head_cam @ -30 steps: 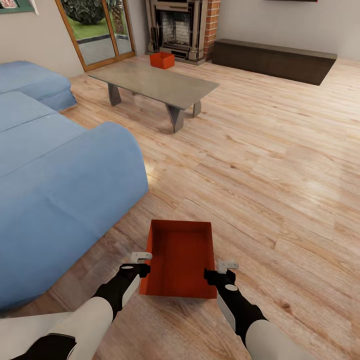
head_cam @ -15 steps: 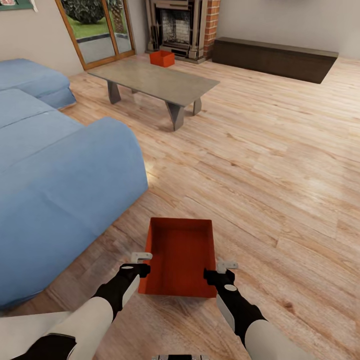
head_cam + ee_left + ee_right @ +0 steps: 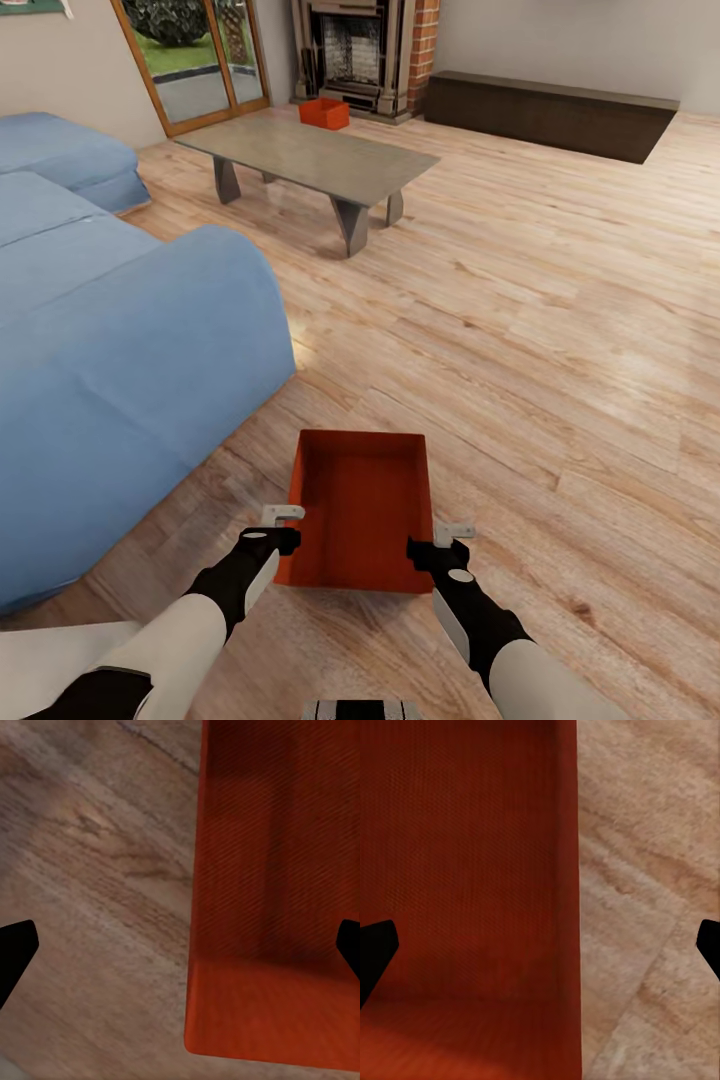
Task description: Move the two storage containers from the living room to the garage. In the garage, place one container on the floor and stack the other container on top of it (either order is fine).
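One red-orange storage container (image 3: 360, 510) sits on the light wood floor of the living room, just ahead of me. My left gripper (image 3: 288, 527) is open and straddles its left wall near the close corner. My right gripper (image 3: 437, 540) is open astride the right wall. In the left wrist view the container (image 3: 277, 907) wall runs between the widely spread fingers of the gripper (image 3: 180, 952). The right wrist view has the container (image 3: 465, 870) likewise inside the gripper (image 3: 540, 952). The other storage container (image 3: 324, 112) stands on the floor beyond the grey table, before the fireplace.
A blue sofa (image 3: 120, 350) bulks close on the left. The low grey table (image 3: 310, 160) stands ahead, with the brick fireplace (image 3: 350, 50) and a dark low cabinet (image 3: 550, 115) behind. Open wood floor (image 3: 560, 330) spreads to the right.
The whole picture has slid slightly upward, so the camera moved; a bit of my base now shows at the bottom edge. The near container has shifted slightly up relative to the grippers and looks a little larger.
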Tool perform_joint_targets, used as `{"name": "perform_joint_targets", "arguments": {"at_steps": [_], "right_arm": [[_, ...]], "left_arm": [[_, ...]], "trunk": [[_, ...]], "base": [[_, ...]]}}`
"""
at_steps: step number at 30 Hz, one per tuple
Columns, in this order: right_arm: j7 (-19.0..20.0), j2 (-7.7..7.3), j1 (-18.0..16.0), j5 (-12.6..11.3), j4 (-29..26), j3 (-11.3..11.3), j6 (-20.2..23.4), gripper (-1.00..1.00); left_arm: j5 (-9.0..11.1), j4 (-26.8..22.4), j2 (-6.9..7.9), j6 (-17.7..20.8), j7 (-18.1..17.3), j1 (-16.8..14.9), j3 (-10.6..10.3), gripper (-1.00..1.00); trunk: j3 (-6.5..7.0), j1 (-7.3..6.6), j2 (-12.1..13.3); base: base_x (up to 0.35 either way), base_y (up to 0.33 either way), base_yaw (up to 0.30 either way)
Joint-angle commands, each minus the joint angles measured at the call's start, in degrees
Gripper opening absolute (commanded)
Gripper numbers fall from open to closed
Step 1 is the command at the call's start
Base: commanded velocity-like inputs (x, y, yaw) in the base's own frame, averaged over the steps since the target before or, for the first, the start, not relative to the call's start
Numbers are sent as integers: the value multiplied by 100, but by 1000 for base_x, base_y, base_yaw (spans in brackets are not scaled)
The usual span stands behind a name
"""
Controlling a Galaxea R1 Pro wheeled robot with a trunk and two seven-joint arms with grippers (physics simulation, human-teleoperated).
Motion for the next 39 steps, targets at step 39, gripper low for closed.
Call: {"name": "perform_joint_targets", "arguments": {"at_steps": [39], "right_arm": [[-37, -32, -3, 20, 1, 51, 28, 100]], "left_arm": [[51, -115, 26, 22, 47, -1, -34, 100]], "trunk": [[-363, 439, -805]], "base": [[0, 0, 0]]}}
